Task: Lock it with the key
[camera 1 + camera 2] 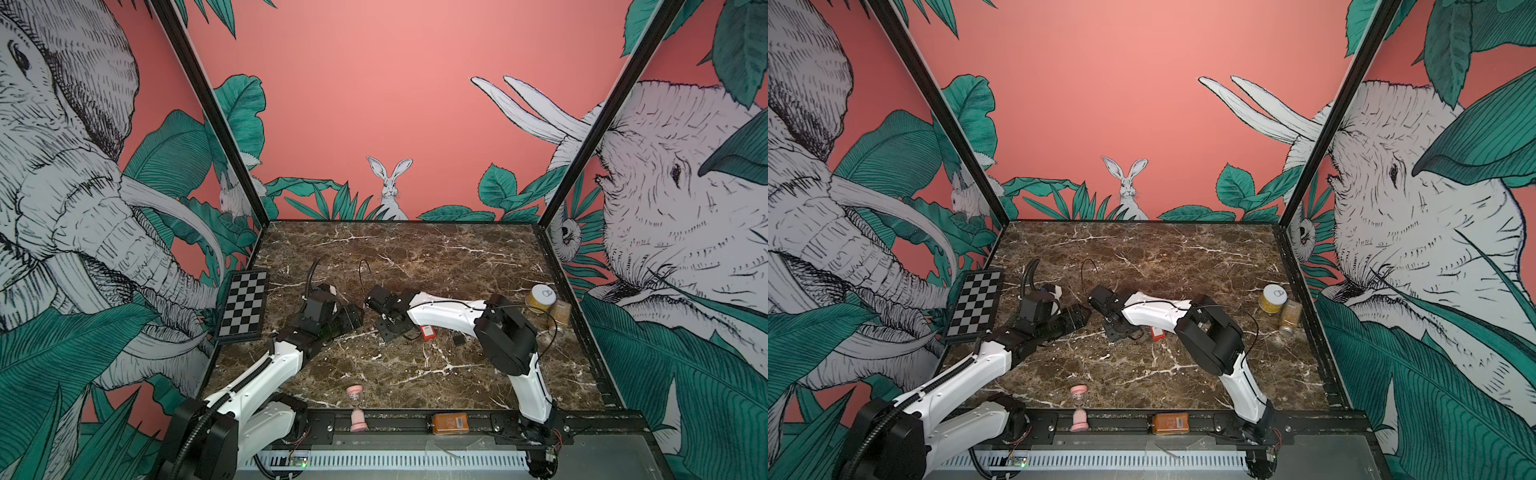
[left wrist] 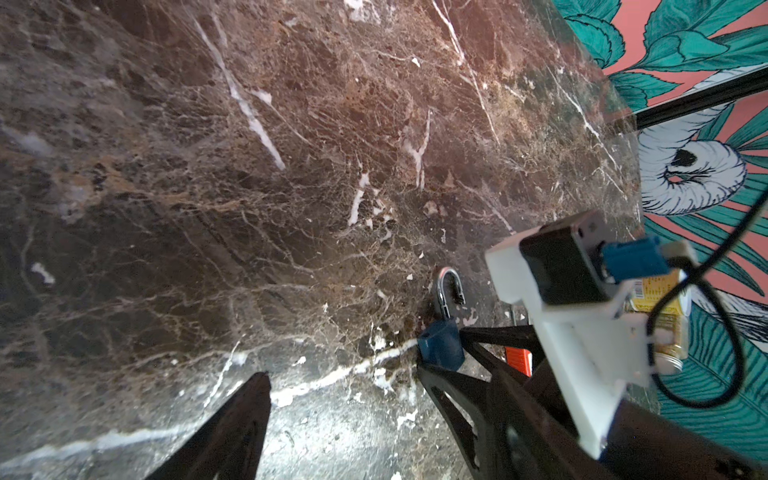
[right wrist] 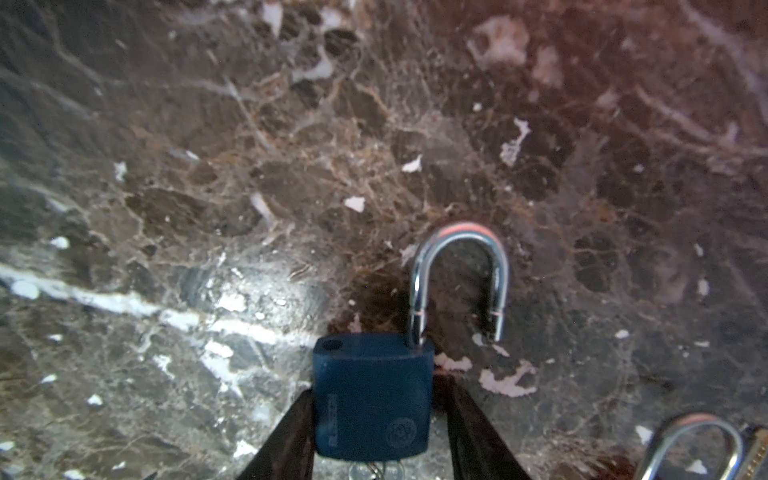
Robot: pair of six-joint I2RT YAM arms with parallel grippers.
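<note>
A blue padlock (image 3: pixel 372 399) with its steel shackle (image 3: pixel 457 274) swung open sits low over the marble table (image 3: pixel 208 166). My right gripper (image 3: pixel 376 390) is shut on the padlock, with one black finger pressed to each side of its body. A bit of shiny ring (image 3: pixel 376 471) peeks out under the body; the key itself is hidden. In the left wrist view the padlock (image 2: pixel 440 343) lies across from my left gripper (image 2: pixel 343 374), which stands open and empty. In both top views the arms hide the padlock, and the grippers (image 1: pixel 353 316) (image 1: pixel 388 332) meet mid-table.
A second shackle (image 3: pixel 698 440) shows nearby, and a small red item (image 1: pixel 427 332) lies beside the right gripper. Jars (image 1: pixel 542 297) stand at the right edge, a chessboard (image 1: pixel 245 305) leans at the left. A pink hourglass (image 1: pixel 356 409) and an orange box (image 1: pixel 450 423) sit at the front rail.
</note>
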